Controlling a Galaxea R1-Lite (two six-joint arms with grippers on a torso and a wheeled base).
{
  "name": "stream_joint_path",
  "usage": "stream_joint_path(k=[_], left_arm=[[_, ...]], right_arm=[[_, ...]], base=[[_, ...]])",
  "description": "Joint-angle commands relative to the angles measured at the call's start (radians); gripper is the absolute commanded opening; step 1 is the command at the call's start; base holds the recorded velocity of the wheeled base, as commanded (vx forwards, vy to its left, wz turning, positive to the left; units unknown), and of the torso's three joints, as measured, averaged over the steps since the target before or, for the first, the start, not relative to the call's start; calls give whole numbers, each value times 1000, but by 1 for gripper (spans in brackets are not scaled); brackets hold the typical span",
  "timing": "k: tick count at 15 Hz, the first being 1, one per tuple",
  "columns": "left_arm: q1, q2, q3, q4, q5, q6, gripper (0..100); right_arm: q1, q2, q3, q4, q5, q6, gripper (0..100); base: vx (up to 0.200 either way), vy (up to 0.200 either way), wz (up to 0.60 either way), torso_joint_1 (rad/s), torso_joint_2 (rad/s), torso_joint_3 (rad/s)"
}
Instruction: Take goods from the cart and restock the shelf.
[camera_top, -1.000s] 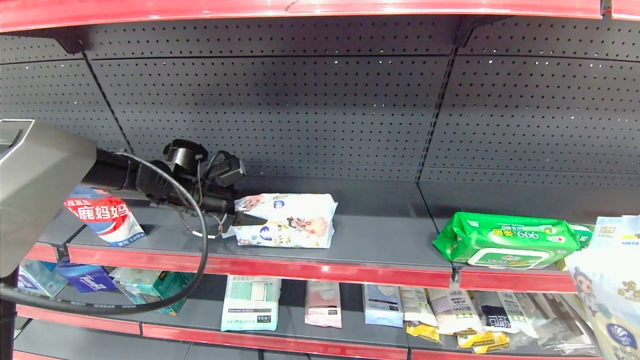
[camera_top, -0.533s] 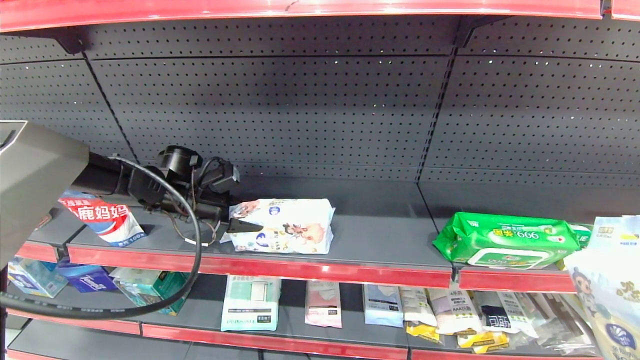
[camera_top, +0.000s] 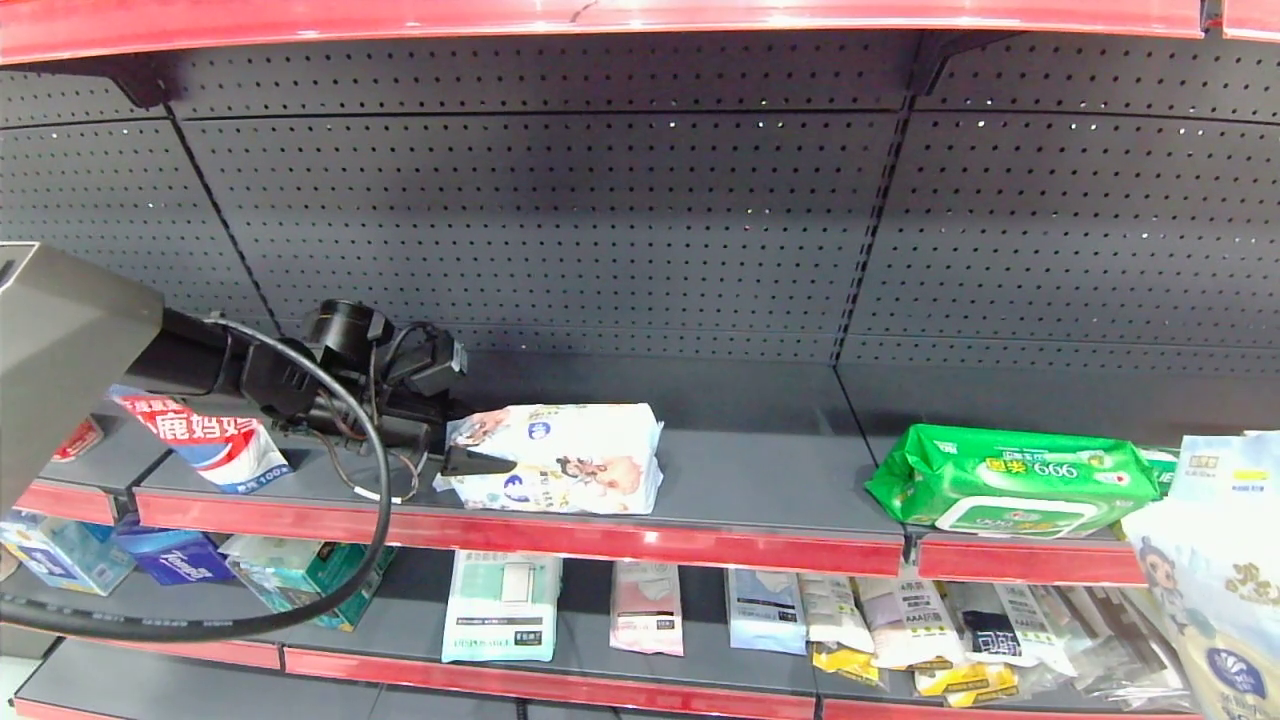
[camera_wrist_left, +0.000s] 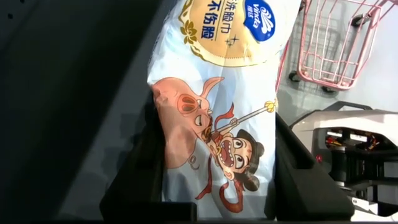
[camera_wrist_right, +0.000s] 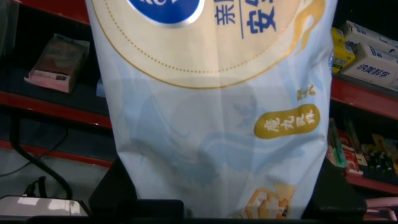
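Grey metal shelf board, soft white tissue pack with cartoon figures lying on it.
Left gripper pinches its end; right gripper clasps a blue-emblem white bag.

Dark grey pegboard forms the back wall, a black upright splitting it, red trim above it, pale floor far below.

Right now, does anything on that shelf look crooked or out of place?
The red, white and blue pack at the shelf's left end leans tilted, not flat like the green wipes pack. Nothing looks spilled or torn.
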Motion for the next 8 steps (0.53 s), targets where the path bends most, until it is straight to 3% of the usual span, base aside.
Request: stream_joint_path(k=[1, 8], left_arm=[[-1, -14, 6, 1, -5, 2, 0], [-6, -21, 22, 1, -13, 22, 0]], right_arm=[[0, 3, 0, 0, 1, -1, 0], [0, 11, 0, 0, 1, -1, 0]], base=[[0, 0, 0, 0, 0, 0], [0, 0, 0, 0, 0, 0]])
